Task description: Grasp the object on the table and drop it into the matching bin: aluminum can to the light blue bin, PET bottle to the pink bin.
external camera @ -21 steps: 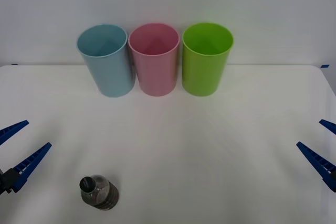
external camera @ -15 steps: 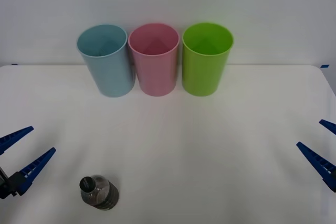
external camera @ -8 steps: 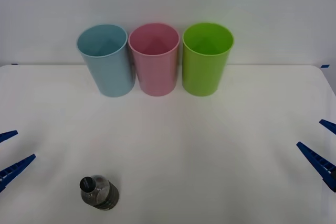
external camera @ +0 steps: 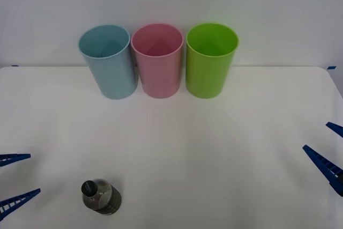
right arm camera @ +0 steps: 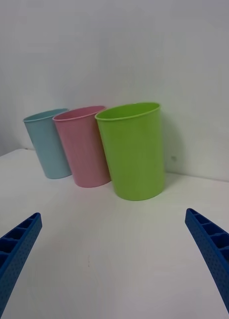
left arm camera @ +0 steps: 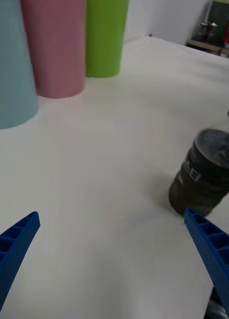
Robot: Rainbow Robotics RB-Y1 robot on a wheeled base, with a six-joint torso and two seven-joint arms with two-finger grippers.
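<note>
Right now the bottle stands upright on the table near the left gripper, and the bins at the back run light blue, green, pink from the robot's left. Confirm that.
Not quite: the bin order is wrong. In the front view the light blue bin is on the robot's left, the pink bin in the middle, the green bin on its right. The bottle does stand upright on the table near the left gripper.

Bright, even light; soft shadows

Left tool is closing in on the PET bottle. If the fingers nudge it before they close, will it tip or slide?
The PET bottle stands upright on a narrow base, so a high nudge probably tips it. It looks small and likely light, so it may slide on the smooth white table. On its side, its round body would probably roll. The open left tool is beside it.
</note>
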